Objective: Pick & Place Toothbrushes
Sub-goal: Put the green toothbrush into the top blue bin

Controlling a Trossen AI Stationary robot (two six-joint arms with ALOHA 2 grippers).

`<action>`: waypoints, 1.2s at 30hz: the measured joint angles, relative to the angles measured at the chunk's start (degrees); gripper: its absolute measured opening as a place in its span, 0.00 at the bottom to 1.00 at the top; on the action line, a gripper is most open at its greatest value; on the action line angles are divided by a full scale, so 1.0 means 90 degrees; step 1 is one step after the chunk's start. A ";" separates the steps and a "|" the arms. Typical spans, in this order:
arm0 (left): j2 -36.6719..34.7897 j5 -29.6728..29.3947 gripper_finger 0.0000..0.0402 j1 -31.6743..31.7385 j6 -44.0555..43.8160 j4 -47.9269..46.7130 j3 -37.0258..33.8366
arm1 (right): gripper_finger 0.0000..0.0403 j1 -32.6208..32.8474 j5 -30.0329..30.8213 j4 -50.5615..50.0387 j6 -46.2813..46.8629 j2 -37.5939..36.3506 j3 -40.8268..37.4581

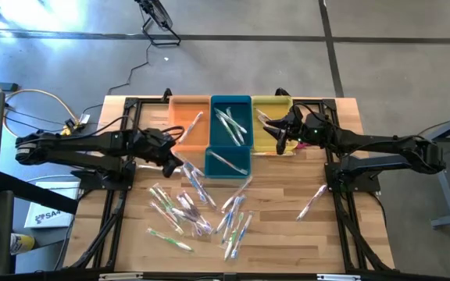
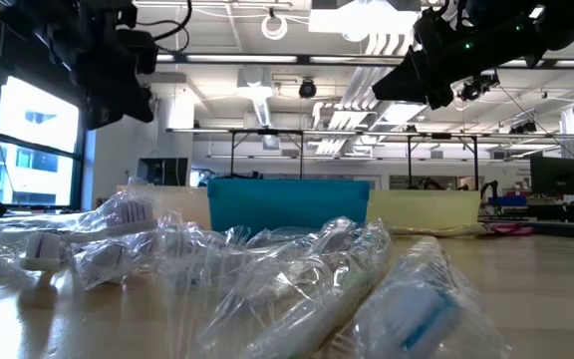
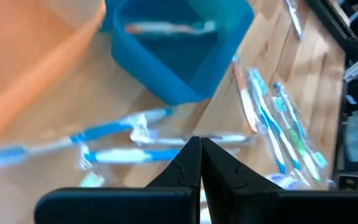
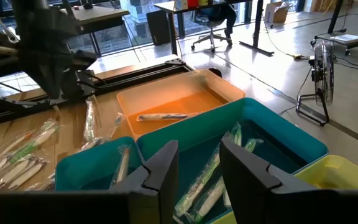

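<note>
My left pincer (image 3: 200, 163) is pressed shut, empty, above clear-wrapped blue-handled toothbrushes (image 3: 135, 134); my right pincer (image 4: 199, 163) gapes over the yellow plastic bin

Both arms are black, made of long thin tubes joined by chunky round parts. The left claw (image 3: 201, 163) has two flat black fingers with pointed tips, fixed on a wide black bar. The right claw (image 4: 199, 163) has two blocky black fingers. Small green lights glow on the right arm.
</note>
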 joint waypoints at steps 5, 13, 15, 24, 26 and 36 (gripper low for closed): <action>0.0226 0.0382 0.01 0.0002 -0.0585 -0.0089 0.0000 | 0.28 -0.0002 0.0002 0.0002 -0.0001 0.0002 0.0000; 0.0382 0.0474 0.01 0.0002 -0.0551 -0.0295 0.0000 | 0.28 0.0000 0.0002 0.0002 -0.0005 0.0002 0.0000; 0.0382 0.0332 0.01 0.0002 -0.0489 -0.0295 0.0000 | 0.28 0.0000 0.0002 0.0002 -0.0005 0.0002 0.0000; 0.0382 0.0115 0.01 0.0004 -0.0394 -0.0298 0.0000 | 0.28 -0.0002 0.0002 0.0002 -0.0005 0.0002 0.0000; 0.0382 0.0018 0.01 0.0004 -0.0321 -0.0308 0.0000 | 0.28 -0.0002 0.0000 0.0002 -0.0005 0.0002 0.0000; 0.0382 -0.0061 0.00 0.0004 -0.0907 -0.1140 -0.0005 | 0.28 0.0000 0.0002 0.0002 -0.0002 0.0002 0.0000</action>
